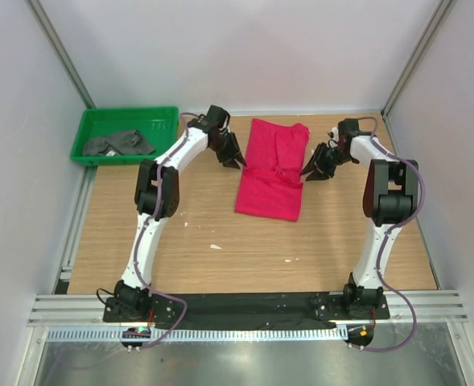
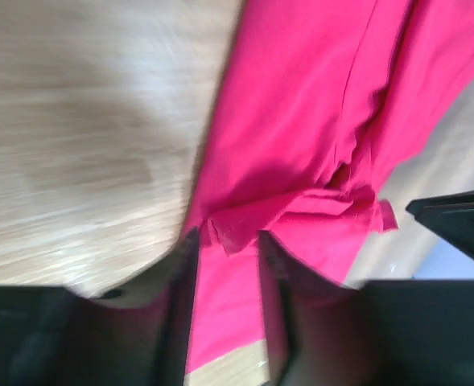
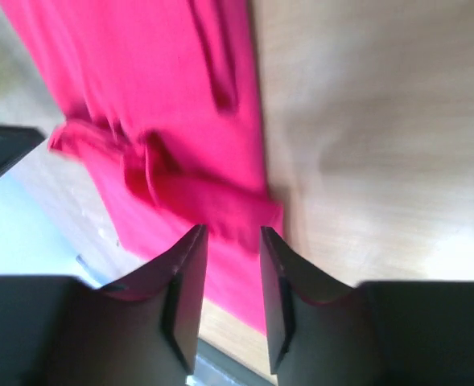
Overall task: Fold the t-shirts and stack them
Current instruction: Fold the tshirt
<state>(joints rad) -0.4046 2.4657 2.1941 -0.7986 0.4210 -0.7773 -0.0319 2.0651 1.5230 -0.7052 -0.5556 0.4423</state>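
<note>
Wooden table (image 1: 220,257) between white walls (image 1: 245,48) bears a folded red t-shirt (image 1: 273,169).

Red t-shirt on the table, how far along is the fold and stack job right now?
Done: the red t-shirt looks folded lengthwise into a narrow strip on the table. In hand: nothing; the left gripper and right gripper flank it with jaws open. Left: probably a crosswise fold, and the grey t-shirt, crumpled in the green tray, is not yet folded or stacked.

no readable text, labels or signs
</note>
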